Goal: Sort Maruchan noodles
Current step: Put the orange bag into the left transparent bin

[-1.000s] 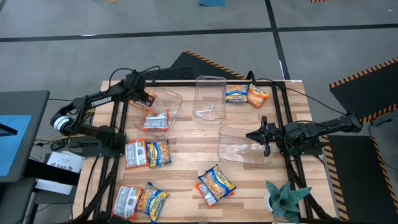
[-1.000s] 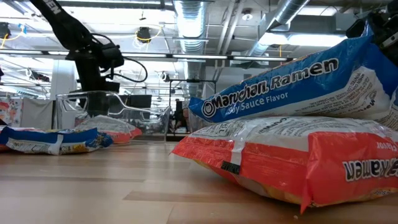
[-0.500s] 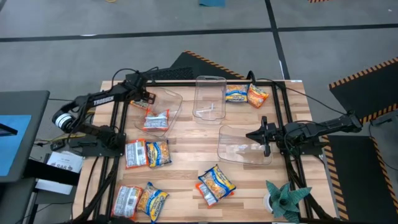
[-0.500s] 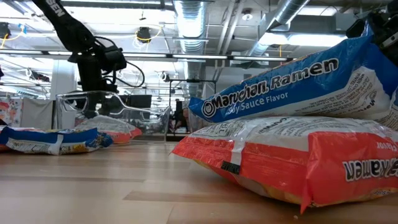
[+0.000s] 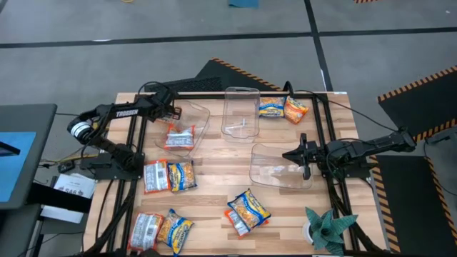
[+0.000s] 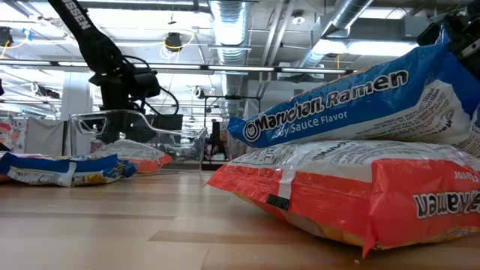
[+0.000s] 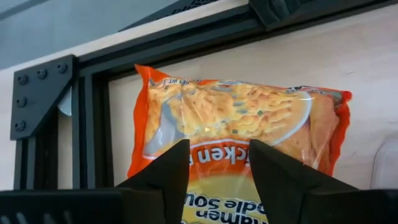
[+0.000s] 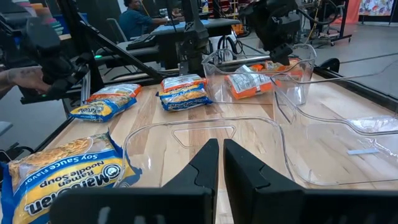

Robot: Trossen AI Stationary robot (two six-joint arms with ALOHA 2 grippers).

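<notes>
Ten ramen packets [image 5: 248, 211], three bins [image 5: 240, 111]

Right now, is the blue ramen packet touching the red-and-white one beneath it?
Touching. The low view shows the blue packet resting directly on the red-and-white packet.

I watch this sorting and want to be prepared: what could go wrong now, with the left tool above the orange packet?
1. The orange packet lies close beside the black frame. The left tool stands open over it, and a finger may catch the frame or slide off the glossy wrapper.
2. The clear bin stands right next to this spot, so lifting the packet across may bump its wall and shift it.
</notes>
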